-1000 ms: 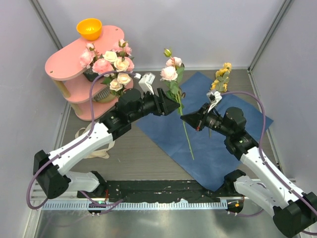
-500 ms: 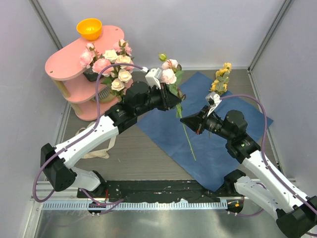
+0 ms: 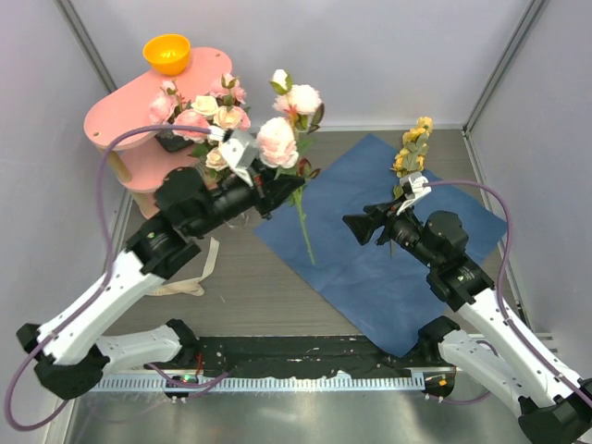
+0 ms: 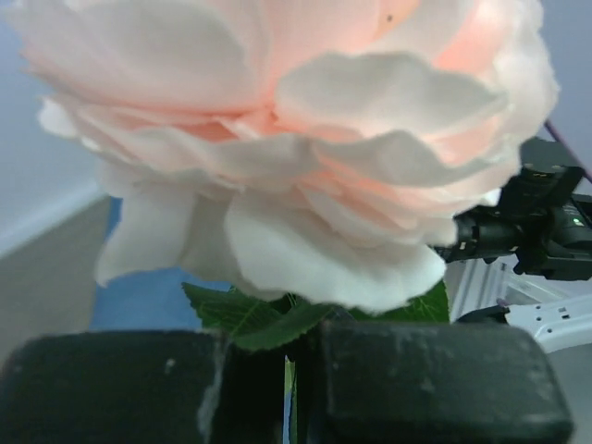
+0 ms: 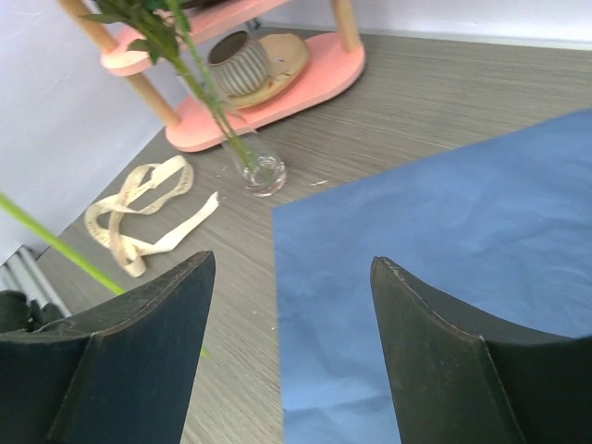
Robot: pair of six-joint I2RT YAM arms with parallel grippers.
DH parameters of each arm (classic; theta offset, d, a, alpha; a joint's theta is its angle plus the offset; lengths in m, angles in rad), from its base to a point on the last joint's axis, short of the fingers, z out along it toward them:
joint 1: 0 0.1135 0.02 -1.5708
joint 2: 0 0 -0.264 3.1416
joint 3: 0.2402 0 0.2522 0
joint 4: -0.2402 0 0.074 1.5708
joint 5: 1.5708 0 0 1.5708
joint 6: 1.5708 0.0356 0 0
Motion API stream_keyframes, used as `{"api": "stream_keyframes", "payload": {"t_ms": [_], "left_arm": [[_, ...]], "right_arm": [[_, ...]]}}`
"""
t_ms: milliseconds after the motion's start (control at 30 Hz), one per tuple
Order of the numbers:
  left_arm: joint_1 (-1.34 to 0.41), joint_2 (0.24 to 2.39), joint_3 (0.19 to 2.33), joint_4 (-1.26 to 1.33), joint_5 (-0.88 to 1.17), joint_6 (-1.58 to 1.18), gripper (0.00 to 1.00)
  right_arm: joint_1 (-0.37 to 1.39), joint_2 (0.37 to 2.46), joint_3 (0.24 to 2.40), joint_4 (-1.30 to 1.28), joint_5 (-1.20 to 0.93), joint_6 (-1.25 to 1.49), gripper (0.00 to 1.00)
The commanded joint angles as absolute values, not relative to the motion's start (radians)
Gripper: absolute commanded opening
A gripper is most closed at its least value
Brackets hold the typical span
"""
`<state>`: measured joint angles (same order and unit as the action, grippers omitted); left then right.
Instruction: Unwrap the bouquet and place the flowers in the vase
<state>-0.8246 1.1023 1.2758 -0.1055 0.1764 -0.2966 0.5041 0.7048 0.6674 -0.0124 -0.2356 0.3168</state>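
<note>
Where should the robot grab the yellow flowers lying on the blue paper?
Probably the thin stem just under the blooms of the yellow flowers, from straight above, right gripper open across it. They lie flat on the blue paper, and the blooms look soft.

Left gripper (image 3: 277, 191) clamped, up high, right gripper (image 5: 291, 263) gaping

Orange bowl (image 3: 166, 53) tops 3-tier pink shelf (image 3: 116, 116); striped pot (image 5: 237, 59), perhaps ceramic, below.
</note>
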Motion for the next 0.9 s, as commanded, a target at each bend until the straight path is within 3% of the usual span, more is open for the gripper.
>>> {"api": "stream_keyframes", "payload": {"t_ms": [0,167,300,500,633,867], "left_arm": [[-0.825,0.994,1.373,-0.247,0.126,-0.002,0.0],[-0.824,0.913,1.382,-0.275,-0.356,0.136,0.0],[-0.799,0.936,1.414,-0.29,-0.553,0.206,0.0],[-0.599,0.942,1.427,-0.258,-0.568,0.129,0.0],[-0.433,0.969,1.44,-0.22,-0.448,0.014,0.0],[-0.37,1.029,1.494,-0.144,-0.39,-0.063,0.0]], "right_arm": [[0.508,0.732,0.71,-0.021,-0.13,0.33,0.74],[0.508,0.765,0.719,-0.005,-0.16,0.365,0.74],[0.508,0.775,0.724,-0.006,-0.163,0.376,0.74],[0.508,0.773,0.73,-0.011,-0.163,0.39,0.74],[0.508,0.77,0.73,-0.012,-0.164,0.394,0.74],[0.508,0.764,0.733,-0.021,-0.158,0.39,0.74]]}}
